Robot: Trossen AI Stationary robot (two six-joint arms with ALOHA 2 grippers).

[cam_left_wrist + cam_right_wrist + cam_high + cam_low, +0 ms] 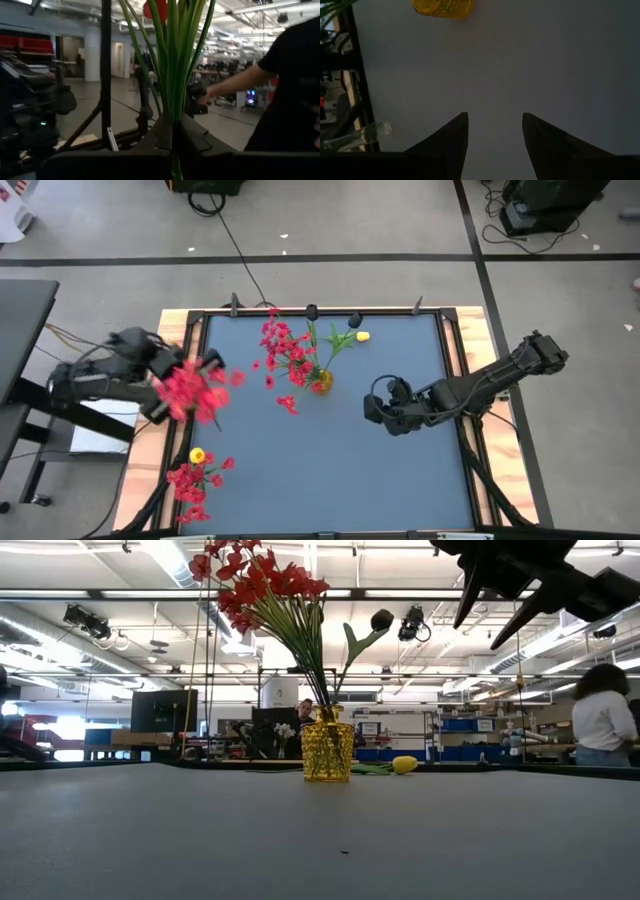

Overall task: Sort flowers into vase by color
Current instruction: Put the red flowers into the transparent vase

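My left gripper [160, 385] is above the table's left edge, shut on a bunch of red flowers [195, 390] with long green stems [172, 60]. A yellow vase [321, 382] stands mid-table. It holds red blossoms [260, 585] and a stem with a dark bud [381, 618]. A yellow tulip [362, 336] lies on the table behind it. More red flowers and a yellow tulip head [196, 456] lie at the near left corner. My right gripper [385, 412] hovers open to the right of the vase [441, 7]. My left gripper [175, 130] pinches several green stems [175, 112] together between its two fingers. The stems run forward out of the fingers and fan apart toward the red blossoms [155, 7]. The bunch is lifted clear of the table.
A dark frame rims the table, with wooden borders [470, 330] outside it. A clear glass object [370, 132] shows at the table's edge in the right wrist view. People stand in the room beyond, one with an outstretched arm [235, 82] and one at the far right [603, 715].
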